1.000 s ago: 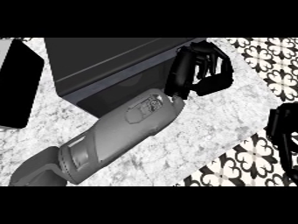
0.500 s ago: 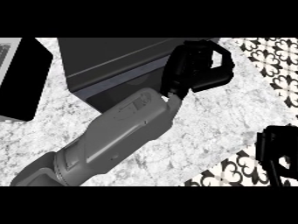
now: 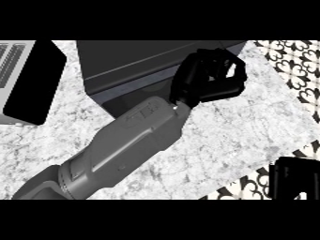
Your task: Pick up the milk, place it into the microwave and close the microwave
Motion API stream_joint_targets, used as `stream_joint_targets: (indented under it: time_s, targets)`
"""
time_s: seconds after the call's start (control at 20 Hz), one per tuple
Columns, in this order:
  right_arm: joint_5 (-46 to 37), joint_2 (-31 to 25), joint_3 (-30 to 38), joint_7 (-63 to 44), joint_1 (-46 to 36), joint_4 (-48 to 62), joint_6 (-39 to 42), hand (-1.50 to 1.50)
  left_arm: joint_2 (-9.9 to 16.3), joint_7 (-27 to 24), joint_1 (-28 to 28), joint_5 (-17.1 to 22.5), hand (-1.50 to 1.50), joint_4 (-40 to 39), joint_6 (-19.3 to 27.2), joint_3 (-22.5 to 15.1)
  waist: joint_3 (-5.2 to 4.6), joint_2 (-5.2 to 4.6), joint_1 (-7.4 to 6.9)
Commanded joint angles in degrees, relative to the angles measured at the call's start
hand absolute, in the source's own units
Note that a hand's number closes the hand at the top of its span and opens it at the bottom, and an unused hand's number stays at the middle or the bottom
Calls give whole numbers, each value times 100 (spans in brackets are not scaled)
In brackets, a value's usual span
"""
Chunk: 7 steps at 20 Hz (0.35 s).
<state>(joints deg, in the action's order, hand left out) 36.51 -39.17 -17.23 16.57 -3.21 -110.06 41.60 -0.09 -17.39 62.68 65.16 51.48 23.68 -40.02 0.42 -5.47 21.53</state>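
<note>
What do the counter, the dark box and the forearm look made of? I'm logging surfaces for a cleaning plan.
Counter: looks like polished marble or stone, white with grey mottled veining.
Dark box, probably the microwave: smooth dark metal or plastic, matte, with a faint sheen along its front edge.
Forearm: moulded grey plastic or painted metal, satin, with soft highlights and panel seams.

The left hand (image 3: pixel 209 77), fingers curled, sits against the dark microwave (image 3: pixel 131 63).
</note>
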Motion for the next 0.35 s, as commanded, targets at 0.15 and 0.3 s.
stream_joint_targets:
  time_s: [0.15,0.3]
  targets:
    - [-179,132,-125,19,368,-475,-222,150,176,-278,-852,386,150,-986,-294,307,-60,-86,-289]
    - [-291,172,-161,13,491,-694,-323,150,201,-327,-856,469,150,-1091,-488,255,-61,-78,-310]
